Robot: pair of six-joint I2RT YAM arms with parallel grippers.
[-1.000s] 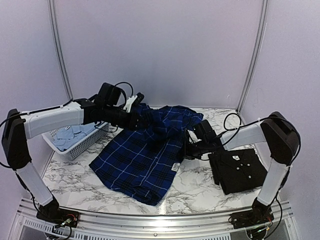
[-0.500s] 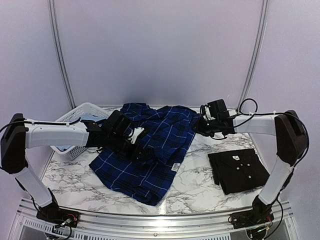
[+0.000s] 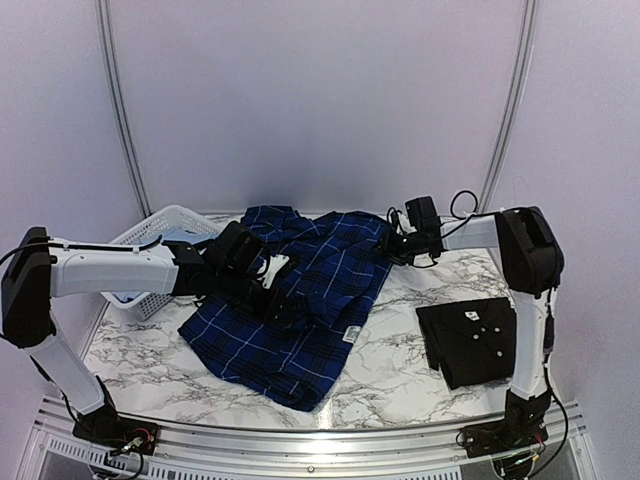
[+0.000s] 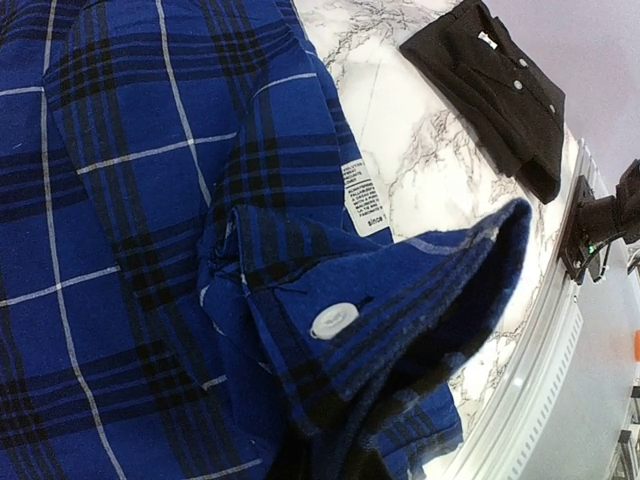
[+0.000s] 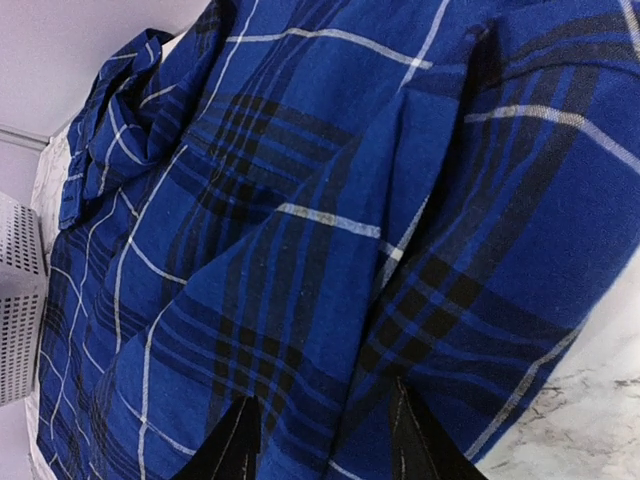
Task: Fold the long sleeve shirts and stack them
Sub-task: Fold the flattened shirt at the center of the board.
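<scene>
Plaid shirt (image 3: 300,300): royal blue and navy with thin white lines, lying rumpled across the middle of the marble counter (image 3: 400,370), its bunched end toward the back wall.
My left arm: stretched low from the left, forearm over the near-left half of the plaid shirt.
My left pincer (image 3: 280,290): pressed together on a cuff (image 4: 400,330) of the plaid shirt, which stands raised off the cloth below; a white button (image 4: 333,320) faces my wrist camera.
My right arm: elbow high at the right, forearm level and pointing left at the shirt's far right corner.
My right pincer (image 3: 392,245): spread, fingertips (image 5: 235,445) just over the plaid cloth, nothing between them.
Folded black shirt (image 3: 475,340): flat at the near right, well apart from the plaid shirt.
White basket (image 3: 150,228): far left, behind my left forearm, near the shirt's left edge.
Edges: the shirt's near hem stops short of the front rail (image 3: 320,435).
Open room: bare marble between the plaid shirt and the black shirt, and along the near edge.
</scene>
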